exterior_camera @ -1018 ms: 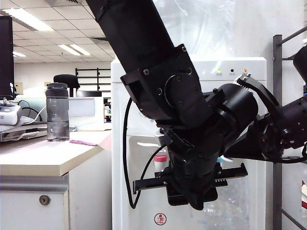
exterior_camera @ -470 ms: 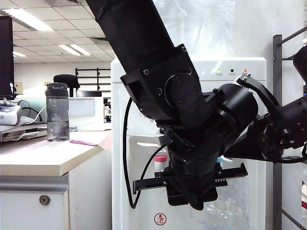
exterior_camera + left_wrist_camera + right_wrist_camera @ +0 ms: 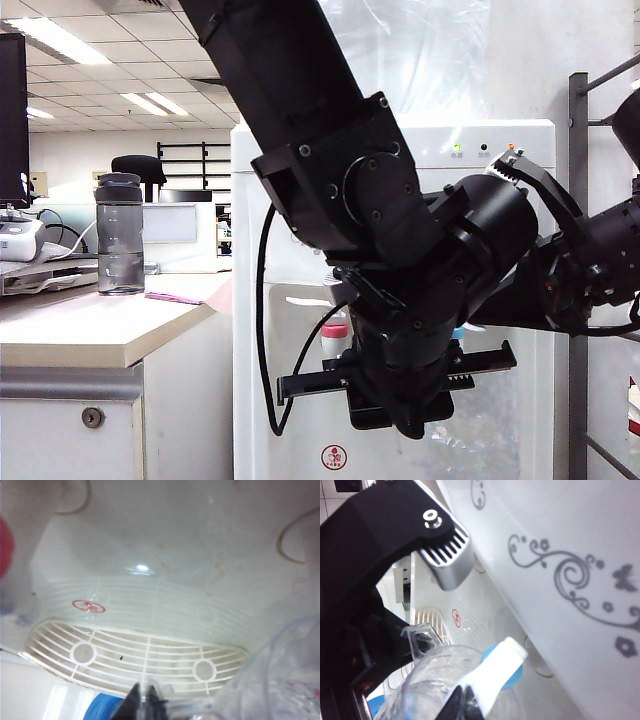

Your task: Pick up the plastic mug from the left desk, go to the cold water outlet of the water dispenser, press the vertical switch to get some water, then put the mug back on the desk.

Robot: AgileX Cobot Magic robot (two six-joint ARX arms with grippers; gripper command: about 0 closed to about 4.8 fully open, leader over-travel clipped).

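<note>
The clear plastic mug [image 3: 427, 687] hangs in the recess of the white water dispenser [image 3: 500, 140], right under the cold water outlet's blue collar [image 3: 514, 674]. My left gripper [image 3: 146, 701] is shut on the mug's thin handle [image 3: 417, 637], and the mug's rippled wall [image 3: 285, 675] shows beside it. My right gripper [image 3: 463, 703] is shut, its tips against the white vertical switch [image 3: 492, 672]. The big left arm [image 3: 380, 250] hides both grippers' tips in the exterior view. The left desk [image 3: 90, 335] stands at the left.
A smoky-grey bottle [image 3: 120, 235] stands on the desk. The red-collared tap [image 3: 335, 335] is beside the left arm. A white drip grille [image 3: 140, 655] lies under the mug. The right arm [image 3: 590, 270] reaches in past a grey metal frame [image 3: 578, 250].
</note>
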